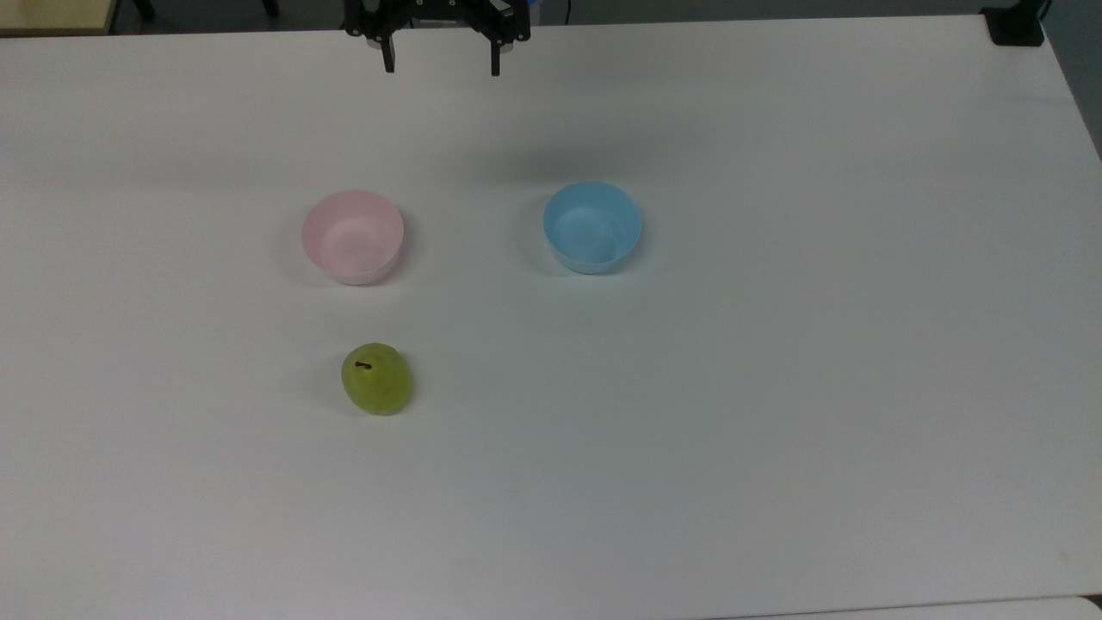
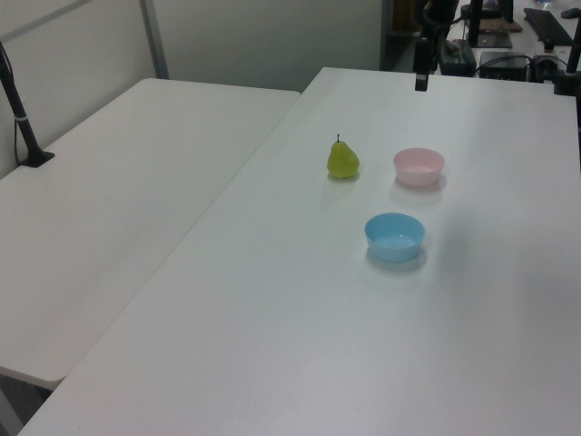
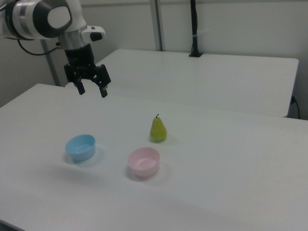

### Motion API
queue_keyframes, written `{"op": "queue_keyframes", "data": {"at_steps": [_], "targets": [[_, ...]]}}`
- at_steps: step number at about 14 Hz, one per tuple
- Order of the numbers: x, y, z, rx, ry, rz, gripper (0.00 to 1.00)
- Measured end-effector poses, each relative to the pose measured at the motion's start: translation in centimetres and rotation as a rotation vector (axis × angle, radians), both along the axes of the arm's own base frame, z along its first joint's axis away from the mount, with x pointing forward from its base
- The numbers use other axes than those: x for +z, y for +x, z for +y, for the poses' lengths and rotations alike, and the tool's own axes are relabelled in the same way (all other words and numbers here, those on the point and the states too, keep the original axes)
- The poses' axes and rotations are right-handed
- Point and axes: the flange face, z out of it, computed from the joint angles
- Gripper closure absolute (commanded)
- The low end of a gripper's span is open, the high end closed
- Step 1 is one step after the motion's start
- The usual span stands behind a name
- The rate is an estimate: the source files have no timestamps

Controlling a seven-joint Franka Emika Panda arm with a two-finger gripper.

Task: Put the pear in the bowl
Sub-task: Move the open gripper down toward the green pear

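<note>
In the top view, the pear [image 1: 376, 379] stands nearest on the white tabletop [image 1: 775, 430], upright with its short dark stem up, clear of everything else. It sits on bare tabletop, not in either bowl.

Farther back in the top view, the pale pink bowl [image 1: 352, 237] rests almost straight behind the pear, near it but not touching. To the top view's right of the pink bowl, well apart from it, is the light blue bowl [image 1: 592, 226]. Both bowls sit upright with nothing inside.

In the right view the pear [image 3: 158, 130] is just beyond the pink bowl [image 3: 144, 161], with the blue bowl [image 3: 80, 147] off to the right view's left.

Farthest back in the top view, the gripper [image 1: 440, 65] hangs in the air over the far edge of the tabletop, its two dark fingers spread wide apart and holding nothing. In the right view the gripper [image 3: 92, 90] hovers high in the air, fingers pointing down.
</note>
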Motion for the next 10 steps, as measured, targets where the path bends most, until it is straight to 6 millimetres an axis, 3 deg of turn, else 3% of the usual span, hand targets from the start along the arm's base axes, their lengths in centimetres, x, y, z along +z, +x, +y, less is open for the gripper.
{"op": "queue_keyframes", "data": {"at_steps": [10], "targets": [[-0.38, 0.25, 0.03, 0.018, -0.001, 0.008, 0.00]]}}
